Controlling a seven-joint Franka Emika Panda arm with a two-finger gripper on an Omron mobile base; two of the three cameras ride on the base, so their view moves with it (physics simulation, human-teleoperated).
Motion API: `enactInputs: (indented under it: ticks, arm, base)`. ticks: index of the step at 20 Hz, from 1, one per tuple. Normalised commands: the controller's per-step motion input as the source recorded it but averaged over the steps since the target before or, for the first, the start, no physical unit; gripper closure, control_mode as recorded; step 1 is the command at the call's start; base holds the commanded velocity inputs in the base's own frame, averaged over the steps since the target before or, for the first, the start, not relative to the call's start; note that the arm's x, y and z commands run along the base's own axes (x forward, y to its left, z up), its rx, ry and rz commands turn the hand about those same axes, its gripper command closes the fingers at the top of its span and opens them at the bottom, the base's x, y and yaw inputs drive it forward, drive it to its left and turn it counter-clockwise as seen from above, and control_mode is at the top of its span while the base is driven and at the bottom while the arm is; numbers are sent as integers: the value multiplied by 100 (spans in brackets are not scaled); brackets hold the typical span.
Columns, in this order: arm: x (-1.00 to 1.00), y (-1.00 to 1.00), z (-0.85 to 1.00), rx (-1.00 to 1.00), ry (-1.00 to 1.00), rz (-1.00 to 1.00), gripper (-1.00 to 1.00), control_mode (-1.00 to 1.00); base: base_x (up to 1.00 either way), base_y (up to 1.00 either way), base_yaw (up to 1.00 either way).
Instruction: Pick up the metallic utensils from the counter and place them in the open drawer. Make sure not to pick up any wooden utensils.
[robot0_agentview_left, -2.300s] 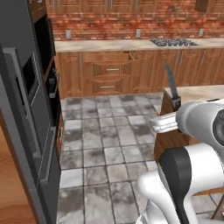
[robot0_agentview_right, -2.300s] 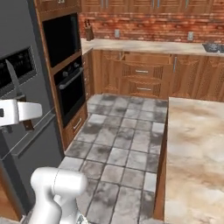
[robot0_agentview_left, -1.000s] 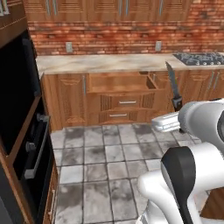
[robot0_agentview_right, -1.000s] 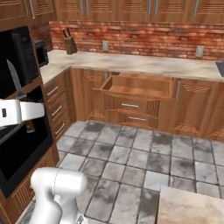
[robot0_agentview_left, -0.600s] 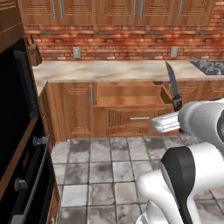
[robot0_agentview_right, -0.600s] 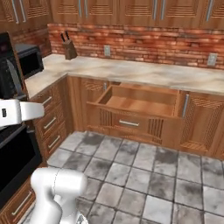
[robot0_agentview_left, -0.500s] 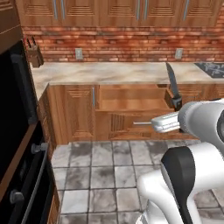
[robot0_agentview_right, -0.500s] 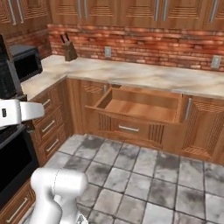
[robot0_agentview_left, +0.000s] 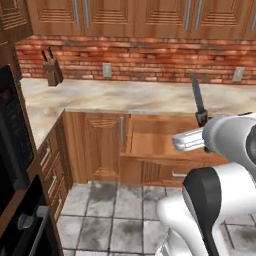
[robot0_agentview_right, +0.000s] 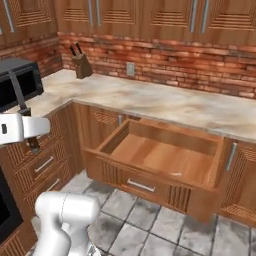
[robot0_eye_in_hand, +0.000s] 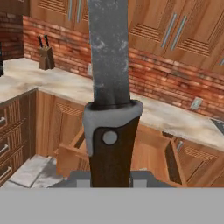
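The gripper holds the knife by its dark handle, jaws closed narrow on it, blade pointing up. In the hand view the grey blade rises to the top edge, with a pale bolster and a single rivet at the top of the handle. In the left base view the knife stands upright above the white arm, slightly tilted, in front of the long counter. In the right base view the knife stands above the white hand at the left edge, in front of a black microwave. The open drawer sits pulled out below the long marbled counter along the brick wall; its interior is plain light wood, with a silver bar handle on the carved front. A small pale mark lies on the drawer floor near the front right, too small to identify. In the left base view the drawer is partly covered by the arm. A knife block stands on the counter against the brick wall, well left of the drawer. Grey stone tiles cover the floor below
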Motion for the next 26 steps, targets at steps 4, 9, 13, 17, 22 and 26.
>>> enactInputs:
  ticks: [4,9,13,17,22,26]
  arm:
    - [0,0,0,0,0,0,100,100]
    - [0,0,0,0,0,0,100,100]
    - [0,0,0,0,0,0,100,100]
    - [0,0,0,0,0,0,100,100]
    - [0,0,0,0,0,0,100,100]
    - [0,0,0,0,0,0,100,100]
  base:
    - [98,-60,46]
    - [30,-97,43]
    - [-67,-100,42]
    - [-100,-68,35]
    - [-72,-95,41]
    - [-55,-100,45]
